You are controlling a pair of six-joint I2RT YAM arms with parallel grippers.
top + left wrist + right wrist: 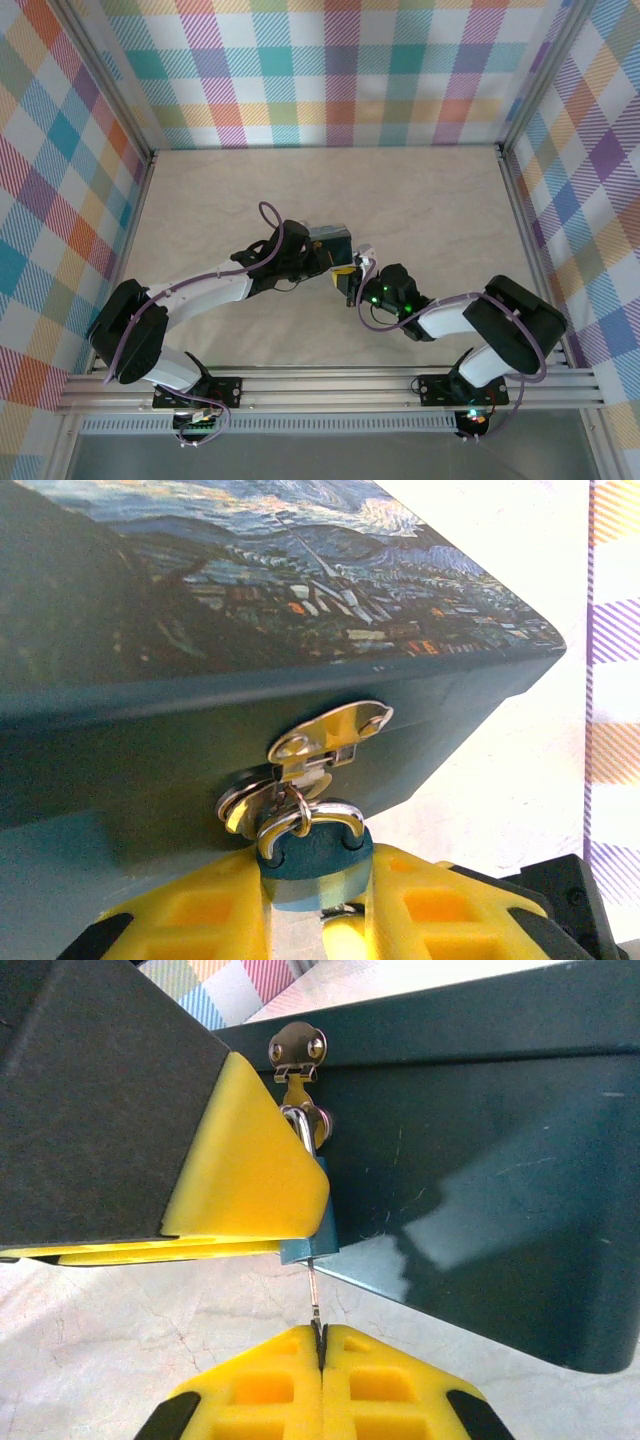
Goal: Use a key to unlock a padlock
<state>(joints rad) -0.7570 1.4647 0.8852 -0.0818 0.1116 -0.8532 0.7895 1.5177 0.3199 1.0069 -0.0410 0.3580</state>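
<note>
Starting from the near side: both arms reach in from their bases and meet around mid-table, the right gripper (320, 1338) nose to nose with the left gripper (318, 880). The right one's yellow fingers (380, 1380) are pressed fully together, pinching the key (314, 1295) by its end, so just the thin dark shaft pokes out of the tips. That shaft runs straight into the bottom of the padlock (312, 1247). It looks seated in the keyhole, but I can't tell how deep.

The left gripper is clamped on the padlock's little blue body, one yellow finger (200, 910) on each side, jaws only slightly apart with the lock between them. The silvery shackle (310, 818) is looped through the brassy hasp (325, 730) on the front wall of the tin (300, 610), the dark blue one with the swirly night-sky painting on the lid, so the lock sits right against the tin. Can't tell whether the shackle is latched or popped.

Past the tin it's pale marbled table (400, 190), then the plaid walls (330, 70) at the back
</note>
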